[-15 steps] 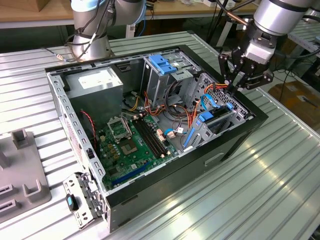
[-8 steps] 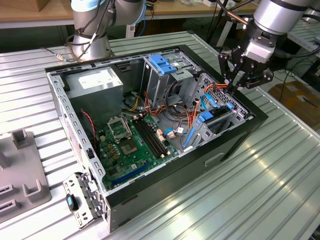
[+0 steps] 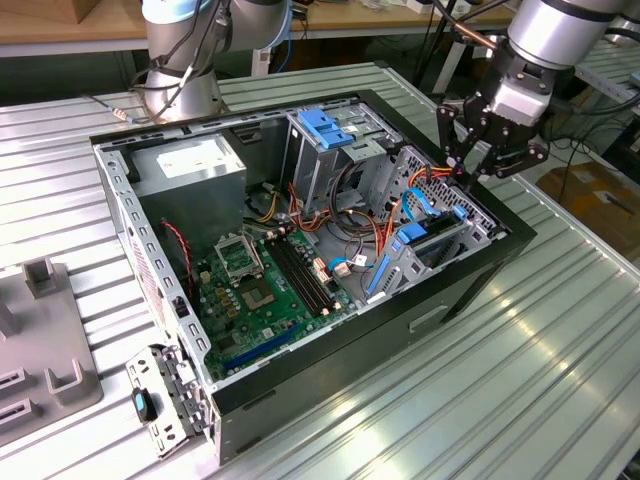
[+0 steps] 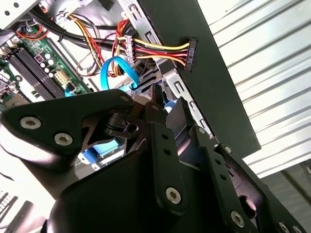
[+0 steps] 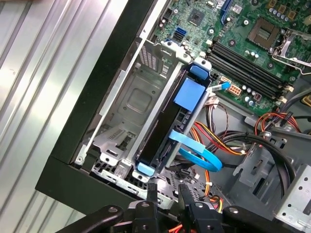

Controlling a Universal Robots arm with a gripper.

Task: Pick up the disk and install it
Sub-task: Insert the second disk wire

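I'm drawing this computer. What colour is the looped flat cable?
The cable is light blue; best in first wrist view.

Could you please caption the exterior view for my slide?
Gripper poised above the open computer case, at its rim, beside the blue-railed disk standing in its drive bay.

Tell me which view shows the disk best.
The first wrist view: the disk is unobstructed, with both blue carrier ends visible. The exterior view shows it partly, among cables; in the second wrist view the end effector hides most of it.
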